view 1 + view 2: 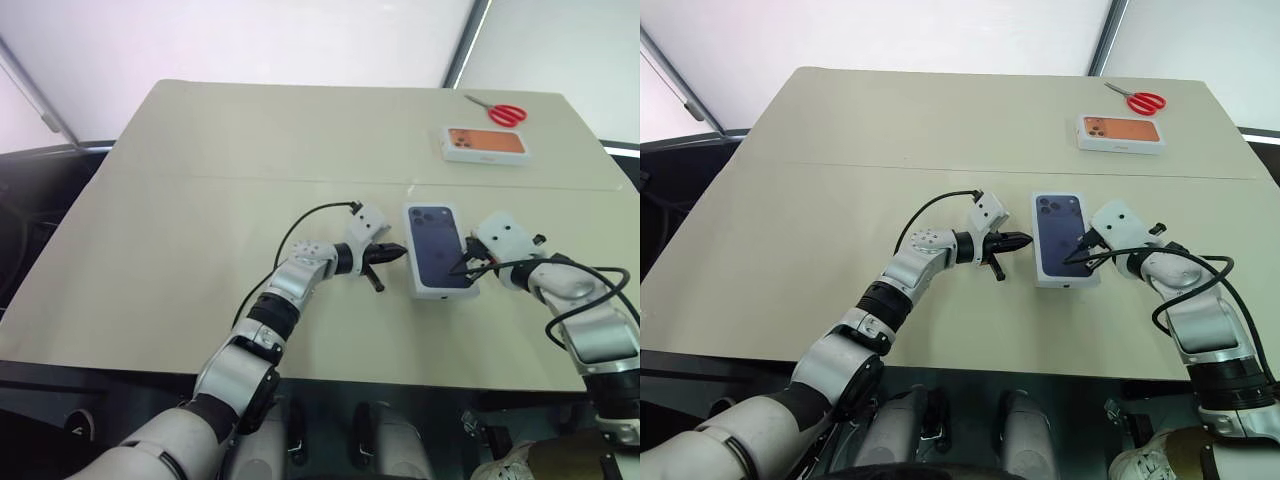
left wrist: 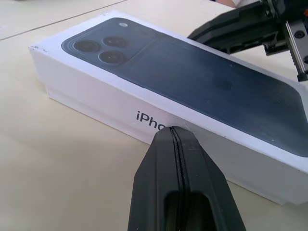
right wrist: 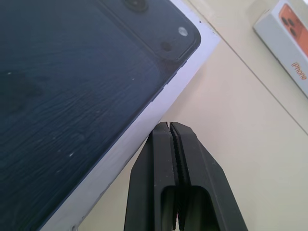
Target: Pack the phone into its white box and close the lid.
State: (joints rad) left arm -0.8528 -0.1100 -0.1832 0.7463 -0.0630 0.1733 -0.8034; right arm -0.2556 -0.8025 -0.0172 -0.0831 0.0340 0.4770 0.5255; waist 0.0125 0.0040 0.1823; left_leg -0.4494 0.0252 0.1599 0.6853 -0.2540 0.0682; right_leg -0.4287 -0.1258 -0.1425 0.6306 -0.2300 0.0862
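1. Table: a pale beige top with one faint seam running across it, carrying all the items listed below.
2. Left gripper: it hangs just above the table, pointing toward the box's left long side. Its jaws are clenched together on nothing, with the tip just beside the box wall. In the left wrist view the black tip stands in front of the lettering printed on that wall, and whether it touches the wall cannot be told.
3. Box: a white box lying flat near the table's front middle, between the two grippers. The lid is seated over the base, and a seam between lid and base shows along the side wall. The dark navy phone face with its camera cluster fills the top; this is a printed picture, not the phone.
4. Right gripper: its jaws are clenched and empty, with the tip at the box's right edge, just outside the white rim.
5. Orange box: a second white box with an orange phone picture, lying well apart at the far right.
6. Scissors: red-handled, just beyond the orange box near the far edge.
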